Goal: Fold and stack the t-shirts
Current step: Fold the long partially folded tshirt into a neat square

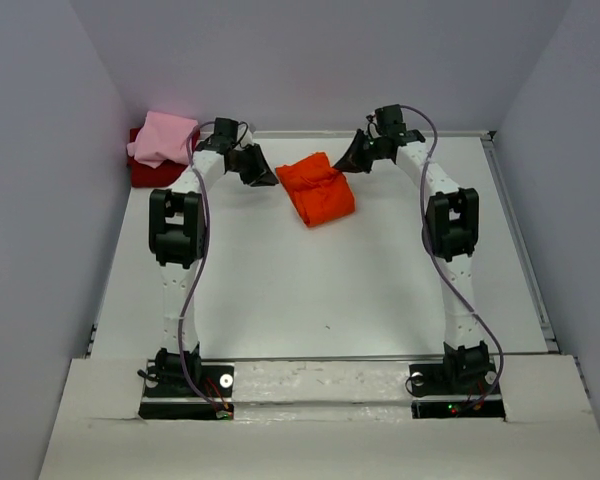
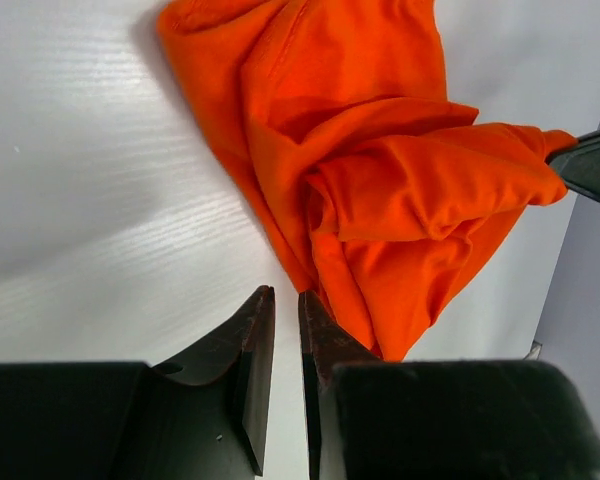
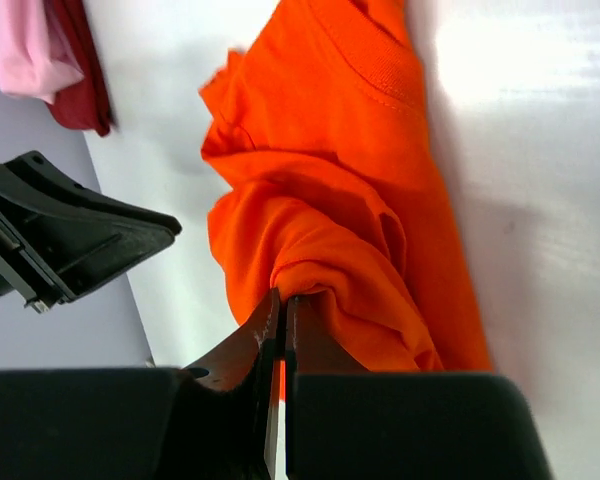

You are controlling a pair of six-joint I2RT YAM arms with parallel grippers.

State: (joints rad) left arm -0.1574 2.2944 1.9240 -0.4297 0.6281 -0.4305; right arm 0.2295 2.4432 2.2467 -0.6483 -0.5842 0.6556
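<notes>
Left arm: my white-and-black left arm (image 1: 180, 270) reaches up the frame's left side, wrist bent inward.
Left gripper: my black two-finger left gripper (image 2: 285, 300) is parted by a narrow slit, holding nothing.
Right arm: my white-and-black right arm (image 1: 458, 290) reaches up the right side.
Right gripper: my black right gripper (image 3: 282, 305) is pinched on a fold of the bright orange-red cloth t-shirt (image 3: 340, 200).

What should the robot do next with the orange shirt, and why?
Probably the right gripper should open and drop the fold it pinches. The orange shirt lies bunched up, and the left gripper stands slightly open and empty beside it. A fresh, tidier grip seems needed before the shirt can join the pink shirt on the dark red shirt.
</notes>
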